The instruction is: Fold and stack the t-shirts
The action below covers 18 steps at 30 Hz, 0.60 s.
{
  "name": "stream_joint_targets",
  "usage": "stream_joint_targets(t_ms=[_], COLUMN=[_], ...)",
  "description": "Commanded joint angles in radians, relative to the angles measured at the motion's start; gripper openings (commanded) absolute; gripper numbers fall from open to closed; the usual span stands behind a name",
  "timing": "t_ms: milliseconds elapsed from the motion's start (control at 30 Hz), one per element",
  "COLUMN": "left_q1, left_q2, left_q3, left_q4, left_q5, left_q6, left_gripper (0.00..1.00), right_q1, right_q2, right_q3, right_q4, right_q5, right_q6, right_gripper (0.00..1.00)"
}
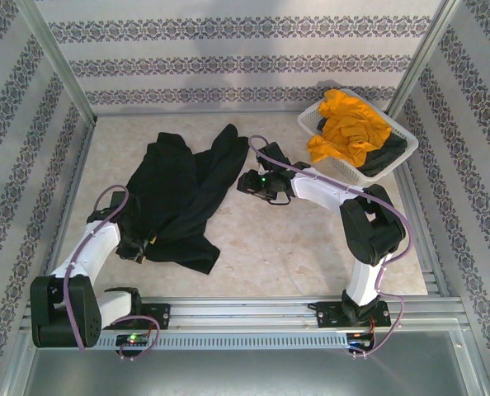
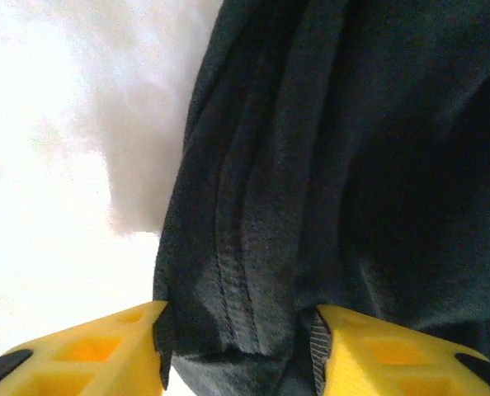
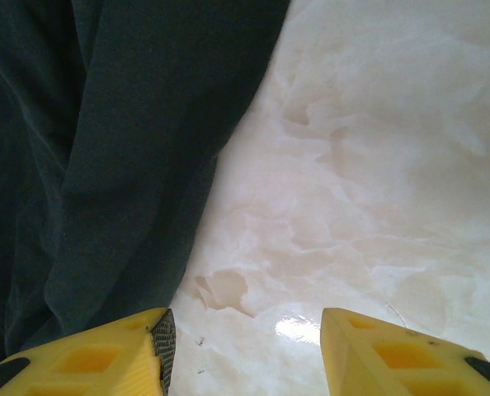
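The black t-shirt (image 1: 179, 198) lies crumpled on the worktop (image 1: 294, 247), to the left of the white basket (image 1: 315, 124) and nearer to the arm bases than the basket is. One dark sleeve points toward the basket but does not touch it. Inside the basket sits the mustard-orange t-shirt (image 1: 348, 124), heaped on top, and under it, at the basket's right side, is another dark t-shirt (image 1: 389, 153).

The left pincer (image 1: 142, 247) is well to the left of the basket, at the near left edge of the black t-shirt. Its yellow fingers (image 2: 105, 351) stand apart and a fold of the stitched hem fills the gap between them. I cannot tell if they already press the cloth.

The right pincer (image 1: 247, 183) is left of the basket, just beside the black t-shirt's right edge. Its fingers (image 3: 105, 346) are spread, with bare worktop between them and the cloth next to one finger.
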Motion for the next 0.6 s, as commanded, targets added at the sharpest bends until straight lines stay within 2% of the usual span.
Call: stream_joint_targets(t_ms=[0, 133, 367, 467, 567], left_q1=[-0.004, -0.004, -0.005, -0.003, -0.003], left_q2=[-0.016, -0.071, -0.254, -0.325, -0.357], left_q3=[-0.032, -0.018, 0.132, 0.136, 0.127], left_q4=[0.003, -0.056, -0.247, -0.241, -0.241], left_q5=[0.000, -0.074, -0.351, -0.371, -0.368], left_q6=[0.004, 0.005, 0.017, -0.003, -0.032], left_gripper=[0.40, 0.00, 0.00, 0.00, 0.00], right_q1=[-0.006, -0.010, -0.018, -0.019, -0.018], right_q2=[0.005, 0.009, 0.033, 0.098, 0.204], right_q3=[0.009, 0.015, 0.032, 0.087, 0.180], right_q4=[0.010, 0.008, 0.032, 0.060, 0.071], right_q5=[-0.006, 0.009, 0.109, 0.134, 0.123], right_q6=[0.010, 0.015, 0.099, 0.152, 0.205], right_gripper=[0.50, 0.49, 0.48, 0.53, 0.53])
